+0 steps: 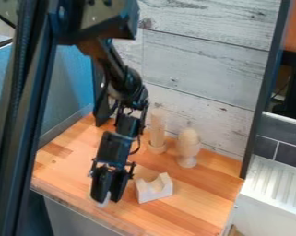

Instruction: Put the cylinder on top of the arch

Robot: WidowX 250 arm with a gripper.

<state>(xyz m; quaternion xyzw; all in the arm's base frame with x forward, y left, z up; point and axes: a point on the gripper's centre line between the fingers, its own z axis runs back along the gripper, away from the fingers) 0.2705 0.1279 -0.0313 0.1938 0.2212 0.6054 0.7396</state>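
Note:
The black gripper hangs low over the front left of the wooden counter, pointing down. At its lower end a small whitish piece shows, mostly hidden behind the gripper; whether it is a cylinder, and whether it is held, cannot be told. Just right of the gripper, apart from it, the pale arch block rests on the counter with its curved hollow facing up. Nothing sits in that hollow. Farther back stands a tall, pale wooden cylinder-like piece with a wider ring at its foot.
A rounded wooden piece on a stem stands behind and right of the arch, near the whitewashed plank wall. The wooden counter ends in a front edge close to the gripper. A white ribbed surface lies to the right.

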